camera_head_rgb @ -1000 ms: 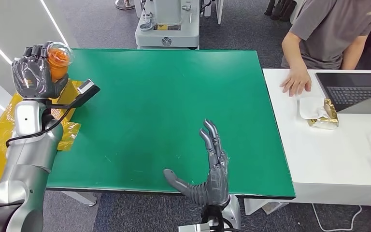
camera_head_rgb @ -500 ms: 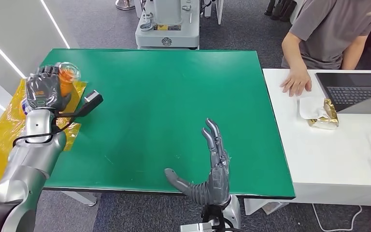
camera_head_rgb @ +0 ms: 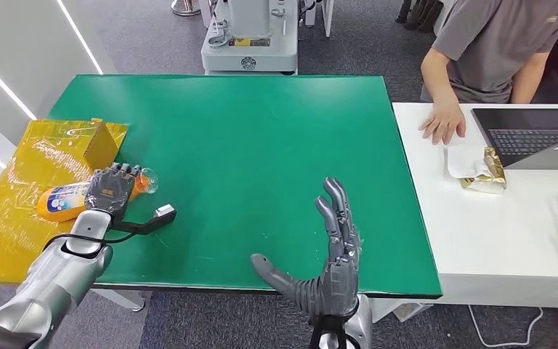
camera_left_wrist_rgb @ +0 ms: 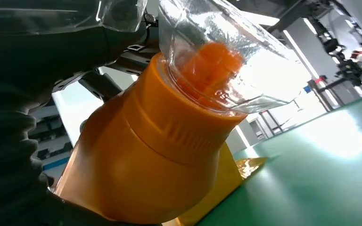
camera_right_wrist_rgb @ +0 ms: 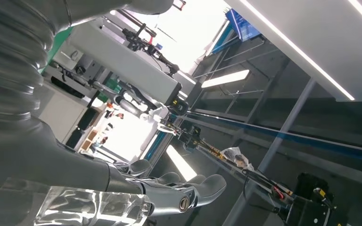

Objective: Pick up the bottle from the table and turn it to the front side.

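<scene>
The bottle point(camera_left_wrist_rgb: 151, 155) looks like smooth glossy orange plastic with a clear shiny cap point(camera_left_wrist_rgb: 226, 52). Green table point(camera_head_rgb: 261, 145) top is shiny, and the yellow sheet point(camera_head_rgb: 14, 211) is crinkly, shiny film.

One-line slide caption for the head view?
Left hand holds the orange bottle sideways over the yellow sheet; right hand hovers open above the green table.

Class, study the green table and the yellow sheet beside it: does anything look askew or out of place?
Yes: the orange bottle lies on its side across the yellow sheet in the left robot hand, and that sheet is crumpled, hanging off the table.
</scene>
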Controlling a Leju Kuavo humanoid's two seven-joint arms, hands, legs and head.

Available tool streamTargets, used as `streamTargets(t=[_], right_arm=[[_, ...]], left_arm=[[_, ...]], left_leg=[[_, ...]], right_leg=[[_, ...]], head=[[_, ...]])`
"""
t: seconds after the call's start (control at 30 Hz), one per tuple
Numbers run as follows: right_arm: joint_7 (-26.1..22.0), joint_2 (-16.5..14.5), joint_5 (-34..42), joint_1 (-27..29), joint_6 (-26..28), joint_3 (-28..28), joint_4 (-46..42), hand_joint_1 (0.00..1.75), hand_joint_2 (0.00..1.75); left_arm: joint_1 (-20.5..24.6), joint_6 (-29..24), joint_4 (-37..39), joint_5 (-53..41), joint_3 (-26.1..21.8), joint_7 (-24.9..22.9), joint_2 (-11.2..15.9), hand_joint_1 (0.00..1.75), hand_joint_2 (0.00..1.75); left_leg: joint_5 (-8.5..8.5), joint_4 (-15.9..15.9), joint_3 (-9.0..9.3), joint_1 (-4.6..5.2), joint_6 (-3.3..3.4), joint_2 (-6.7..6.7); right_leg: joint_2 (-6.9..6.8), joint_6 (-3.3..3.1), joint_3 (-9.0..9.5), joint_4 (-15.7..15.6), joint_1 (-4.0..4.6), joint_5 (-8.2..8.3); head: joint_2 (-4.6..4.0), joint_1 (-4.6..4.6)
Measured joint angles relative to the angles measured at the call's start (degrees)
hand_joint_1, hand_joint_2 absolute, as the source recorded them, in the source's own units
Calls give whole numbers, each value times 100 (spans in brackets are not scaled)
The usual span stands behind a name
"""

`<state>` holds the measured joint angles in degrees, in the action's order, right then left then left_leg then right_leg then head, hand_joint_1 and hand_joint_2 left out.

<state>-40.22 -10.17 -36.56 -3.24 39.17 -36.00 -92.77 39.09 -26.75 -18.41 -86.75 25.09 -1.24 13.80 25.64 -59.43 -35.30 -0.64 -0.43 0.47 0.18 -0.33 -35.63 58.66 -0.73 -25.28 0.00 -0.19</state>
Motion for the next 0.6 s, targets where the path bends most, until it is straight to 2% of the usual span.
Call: streamTargets(t=[0.27, 0.43, 0.47, 0.57, 0.6], right_arm=[[0, -32, -15, 40, -1, 74, -45, 0, 175], [0, -40, -22, 46, 0, 86, -48, 0, 175], [0, -41, -23, 46, 0, 87, -49, 0, 175], [0, -41, -30, 51, -1, 90, -60, 0, 175], [0, -42, -36, 54, -2, 92, -68, 0, 175]], left_arm=[[-5, 188, 93, 0, 586, -22, 45, 175, 175], [-6, 189, 123, -1, 770, -63, 45, 175, 175], [-6, 188, 125, -1, 791, -64, 45, 164, 175], [-6, 187, 128, 0, 853, -73, 42, 34, 175], [-13, 186, 131, 2, 867, -91, 33, 0, 175]], left_leg=[[-1, 8, 14, 0, -2, 5], [-1, 10, 14, 1, -3, 4], [-1, 10, 14, 1, -2, 4], [-1, 9, 14, 1, -2, 3], [-1, 9, 14, 1, -2, 3]], right_leg=[[5, -5, 6, 2, 0, 2], [5, -5, 6, 2, 0, 1], [5, -5, 6, 2, 0, 1], [4, -5, 6, 1, 0, 1], [4, -5, 6, 1, 0, 1]], head=[[0, -1], [0, 0], [0, 1], [0, 1], [0, 1]])
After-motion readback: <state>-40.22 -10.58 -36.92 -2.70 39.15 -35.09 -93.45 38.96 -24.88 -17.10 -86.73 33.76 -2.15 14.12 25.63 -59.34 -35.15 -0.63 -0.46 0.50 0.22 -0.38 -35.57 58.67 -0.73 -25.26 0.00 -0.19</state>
